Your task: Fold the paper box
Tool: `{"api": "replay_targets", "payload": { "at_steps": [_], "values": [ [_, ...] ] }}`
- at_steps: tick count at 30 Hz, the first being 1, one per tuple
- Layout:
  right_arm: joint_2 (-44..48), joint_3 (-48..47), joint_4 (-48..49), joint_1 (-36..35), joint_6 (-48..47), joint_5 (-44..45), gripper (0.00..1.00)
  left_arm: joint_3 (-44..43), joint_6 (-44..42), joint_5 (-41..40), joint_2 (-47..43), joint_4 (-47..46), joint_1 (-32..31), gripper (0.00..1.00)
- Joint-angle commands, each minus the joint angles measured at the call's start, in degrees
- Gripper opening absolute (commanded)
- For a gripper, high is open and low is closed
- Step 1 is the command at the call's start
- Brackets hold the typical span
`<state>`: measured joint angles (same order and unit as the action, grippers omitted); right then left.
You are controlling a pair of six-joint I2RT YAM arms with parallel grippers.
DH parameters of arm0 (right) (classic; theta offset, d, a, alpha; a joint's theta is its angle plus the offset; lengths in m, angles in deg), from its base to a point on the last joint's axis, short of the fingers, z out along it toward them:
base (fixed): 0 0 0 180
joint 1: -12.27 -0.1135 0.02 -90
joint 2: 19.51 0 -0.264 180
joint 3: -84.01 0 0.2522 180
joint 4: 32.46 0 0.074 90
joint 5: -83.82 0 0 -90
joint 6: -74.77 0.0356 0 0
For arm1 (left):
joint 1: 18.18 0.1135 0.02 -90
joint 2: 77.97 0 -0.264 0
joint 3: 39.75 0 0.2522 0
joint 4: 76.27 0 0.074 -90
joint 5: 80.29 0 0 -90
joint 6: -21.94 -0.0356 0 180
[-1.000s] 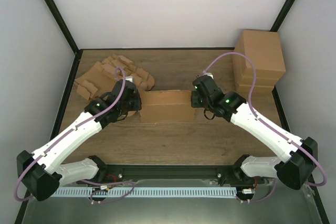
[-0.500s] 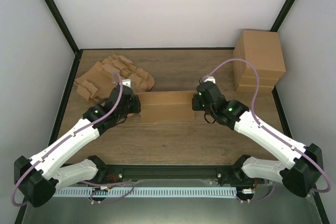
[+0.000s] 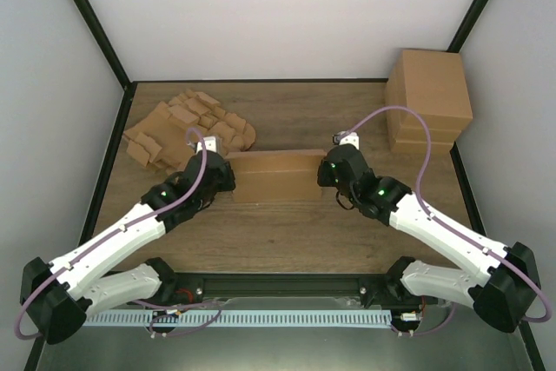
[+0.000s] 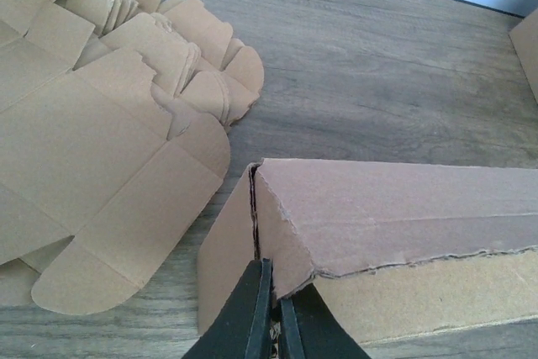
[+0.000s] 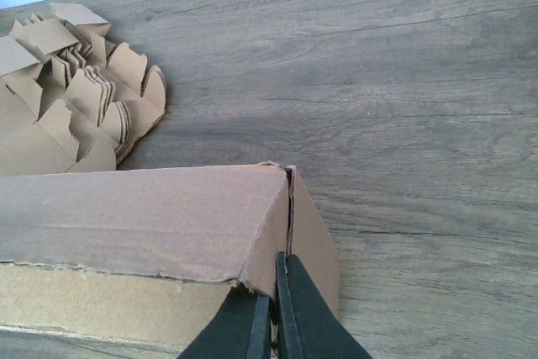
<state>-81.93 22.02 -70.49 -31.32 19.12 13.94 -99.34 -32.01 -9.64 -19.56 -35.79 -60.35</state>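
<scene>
The paper box (image 3: 274, 177) lies mid-table, a plain brown cardboard piece partly folded into a long low shape. My left gripper (image 3: 228, 182) is at its left end and my right gripper (image 3: 323, 175) at its right end. In the left wrist view the box (image 4: 395, 208) shows a folded top panel, and the left gripper (image 4: 273, 313) is shut on the lower corner of the end flap. In the right wrist view the box (image 5: 143, 216) shows the same fold, with the right gripper (image 5: 271, 313) shut on its end panel beside the outer side flap.
A ragged heap of cardboard blanks (image 3: 187, 128) lies at the back left, close to the left arm and also seen as blanks (image 4: 92, 124) and blanks (image 5: 76, 98). A tall block of stacked boxes (image 3: 428, 102) stands at the back right corner. White walls enclose the wooden table (image 3: 287, 232).
Both wrists have turned slightly at the box's ends. The box stays where it was, and both grippers stay shut.
</scene>
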Motion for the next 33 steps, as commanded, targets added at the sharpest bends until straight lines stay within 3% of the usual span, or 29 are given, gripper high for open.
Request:
{"api": "replay_targets", "payload": {
  "at_steps": [1,3,8,13,19,23,28,29,30,31,32,33],
  "values": [
    [-2.08,2.56,-9.57,-0.62,2.05,-2.86,0.01,2.18,2.28,4.11,1.19,8.40,-1.36,0.04],
    [-1.32,1.33,-10.35,-0.60,1.66,-2.57,0.03,0.98,1.94,4.10,0.78,9.08,-1.41,0.06],
    [0.27,-4.41,-13.62,-0.62,-0.39,-4.05,0.25,-4.68,1.18,3.52,0.55,13.72,-1.40,0.40],
    [0.24,-11.55,-18.78,-0.41,-2.84,-6.15,0.41,-11.16,0.33,3.60,-1.00,18.40,-1.32,0.66],
    [-1.73,-18.46,-22.39,3.08,-7.23,-15.13,0.46,-19.18,-1.98,5.80,0.85,23.01,-0.31,0.74],
    [-3.29,-23.05,-24.02,6.08,-9.64,-16.46,0.52,-23.73,-4.96,6.56,2.15,24.84,2.31,0.80],
    [-6.21,-27.76,-22.46,8.20,-11.11,-18.33,0.52,-28.68,-9.39,11.56,6.37,23.98,6.97,0.76],
    [-7.37,-29.06,-22.10,8.78,-11.18,-20.15,0.51,-29.70,-10.33,14.30,7.58,23.39,7.99,0.69],
    [-7.93,-30.10,-21.44,9.33,-11.23,-22.38,0.44,-30.55,-11.03,18.86,8.60,22.76,9.13,0.58],
    [-8.35,-30.79,-20.38,9.91,-11.14,-25.00,0.36,-31.19,-11.50,21.45,9.46,21.77,10.21,0.41],
    [-8.42,-30.89,-18.98,10.54,-11.02,-28.26,0.15,-31.40,-11.74,25.12,9.94,20.42,11.38,0.24],
    [-8.50,-30.62,-17.28,11.38,-10.87,-31.38,0.04,-31.12,-11.71,30.25,10.17,18.95,12.59,0.12]
  ]
}}
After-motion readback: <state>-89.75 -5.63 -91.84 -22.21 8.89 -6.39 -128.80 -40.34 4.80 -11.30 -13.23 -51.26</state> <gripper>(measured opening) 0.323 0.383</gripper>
